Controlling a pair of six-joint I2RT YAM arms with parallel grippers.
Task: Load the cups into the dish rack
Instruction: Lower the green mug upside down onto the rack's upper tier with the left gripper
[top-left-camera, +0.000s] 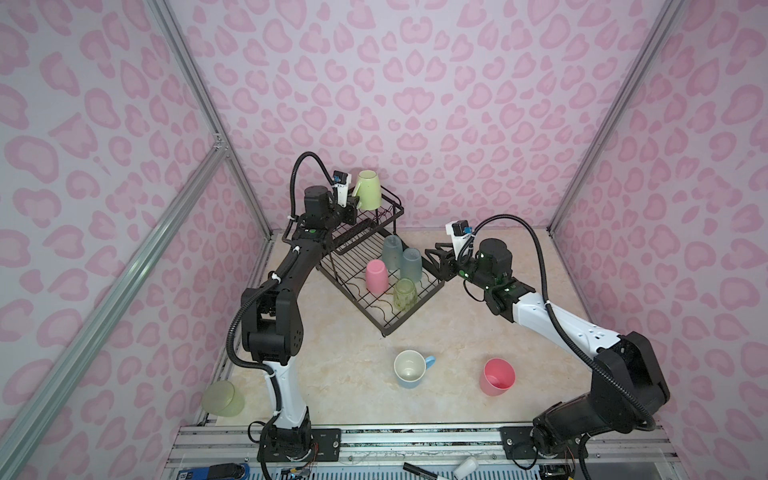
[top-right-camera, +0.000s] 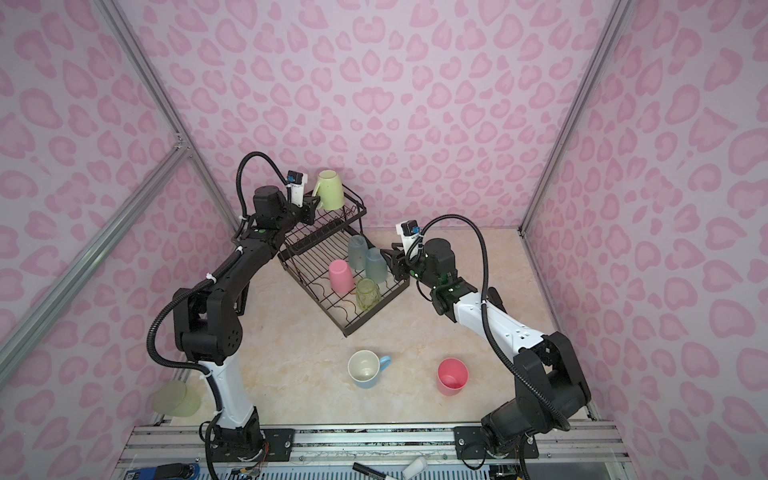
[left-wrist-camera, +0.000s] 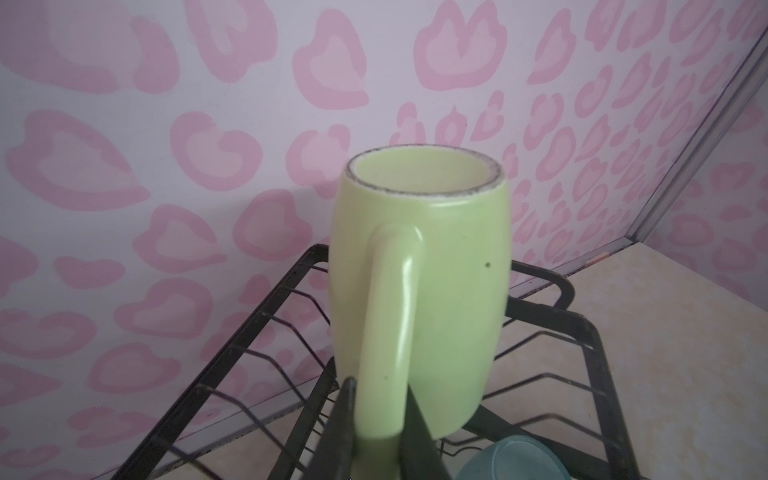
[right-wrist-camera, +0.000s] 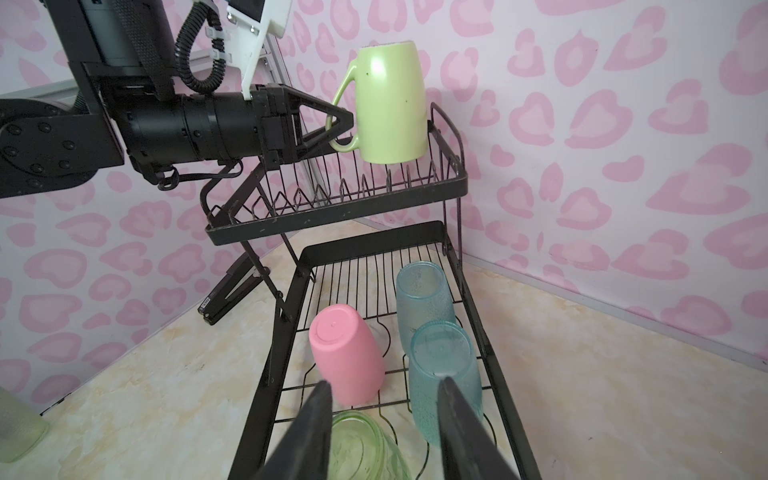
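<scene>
Left wrist view crops the left gripper (left-wrist-camera: 378, 399) clamping the lime mug (left-wrist-camera: 449, 291) handle at the dish rack (left-wrist-camera: 602, 374); right gripper (right-wrist-camera: 385, 384) gapes, empty.

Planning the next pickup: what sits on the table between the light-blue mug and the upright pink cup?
Nothing: the table between the light-blue mug and the pink cup is bare, as both top views show.

No writing can be read anywhere; the small white label (right-wrist-camera: 203, 308) on a black bar (right-wrist-camera: 232, 291) is too blurred.
</scene>
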